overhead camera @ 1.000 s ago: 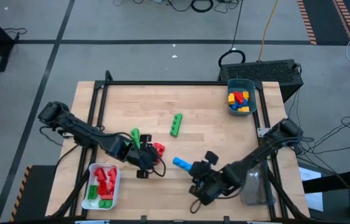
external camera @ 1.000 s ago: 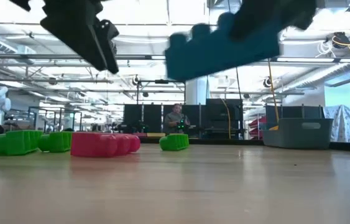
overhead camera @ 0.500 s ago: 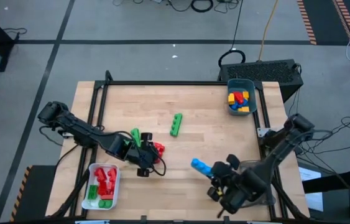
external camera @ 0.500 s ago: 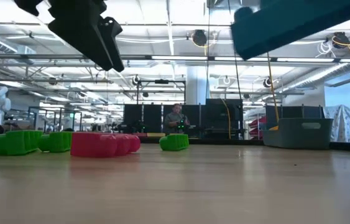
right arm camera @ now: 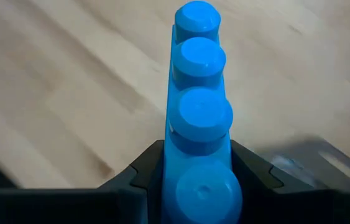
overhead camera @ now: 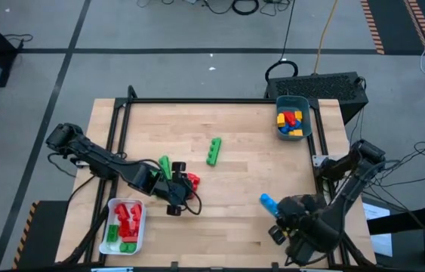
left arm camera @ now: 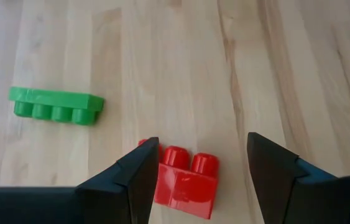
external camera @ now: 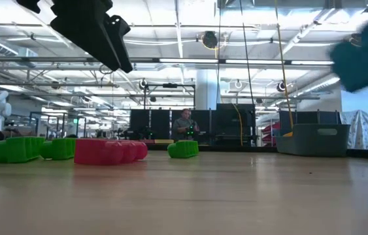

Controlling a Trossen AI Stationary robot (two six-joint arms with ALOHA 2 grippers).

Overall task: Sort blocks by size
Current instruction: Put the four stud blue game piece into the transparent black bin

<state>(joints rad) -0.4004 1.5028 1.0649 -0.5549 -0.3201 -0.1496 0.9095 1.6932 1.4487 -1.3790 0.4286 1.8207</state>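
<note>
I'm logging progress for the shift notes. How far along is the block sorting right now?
Partly done. The white tray holds red and green blocks, and the teal bin holds blue, yellow and red ones. In hand: the right gripper carries a long blue block near the table's right edge. Left: the left gripper hovers open over a red block; green blocks remain loose.

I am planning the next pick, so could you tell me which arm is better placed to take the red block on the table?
Left. The left gripper hangs open directly above the red block, while the right gripper is shut on a blue block near the table's far right.
</note>
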